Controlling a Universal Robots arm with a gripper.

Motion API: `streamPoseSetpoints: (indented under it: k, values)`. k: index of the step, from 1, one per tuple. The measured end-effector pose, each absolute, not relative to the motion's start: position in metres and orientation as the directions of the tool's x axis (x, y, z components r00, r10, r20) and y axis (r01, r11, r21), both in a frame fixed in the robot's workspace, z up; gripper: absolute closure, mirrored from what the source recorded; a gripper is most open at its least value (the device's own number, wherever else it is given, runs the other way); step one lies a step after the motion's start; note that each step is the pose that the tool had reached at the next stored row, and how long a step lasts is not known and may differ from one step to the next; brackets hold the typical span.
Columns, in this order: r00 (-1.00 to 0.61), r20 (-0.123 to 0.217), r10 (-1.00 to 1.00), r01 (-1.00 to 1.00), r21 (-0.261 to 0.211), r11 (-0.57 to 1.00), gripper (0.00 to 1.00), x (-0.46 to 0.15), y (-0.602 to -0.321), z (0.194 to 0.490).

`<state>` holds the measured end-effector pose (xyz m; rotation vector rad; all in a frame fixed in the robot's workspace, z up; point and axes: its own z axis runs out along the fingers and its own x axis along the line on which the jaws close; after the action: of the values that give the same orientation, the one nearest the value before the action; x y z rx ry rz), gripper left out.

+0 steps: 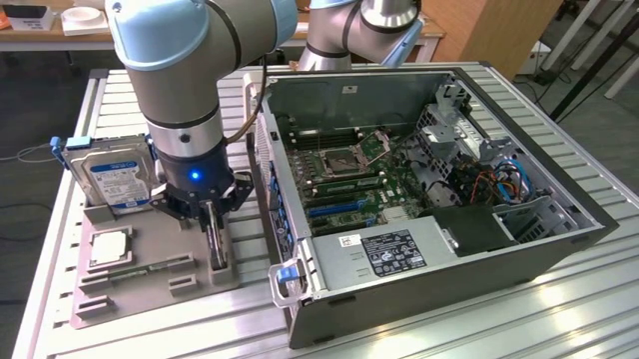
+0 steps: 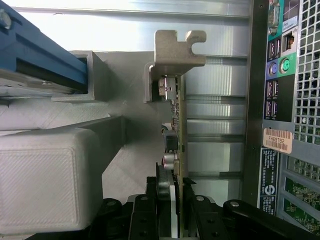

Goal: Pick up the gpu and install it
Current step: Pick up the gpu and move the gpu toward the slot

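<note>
pinching the gpu (image 2: 179, 120) by its top edge in my gripper (image 2: 174, 187); best held upright, square to the tray (image 1: 150, 295) slot.

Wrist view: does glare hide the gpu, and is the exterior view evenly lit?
Wrist view: glare bleaches the table slats near white, but the gpu, edge-on in the gripper, stays well lit. Exterior view: soft even light, weak shadows; the computer case is dimmer inside; a blue light glows above the gripper.
</note>
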<state>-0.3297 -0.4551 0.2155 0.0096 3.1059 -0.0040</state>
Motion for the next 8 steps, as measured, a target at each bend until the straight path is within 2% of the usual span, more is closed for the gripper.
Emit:
streamPoseSetpoints:
  k: [8]
  values:
    - [-0.999, -0.035, 0.006, 0.006, -0.003, 1.000, 0.71, -0.3298, -0.4550, 0.2227]
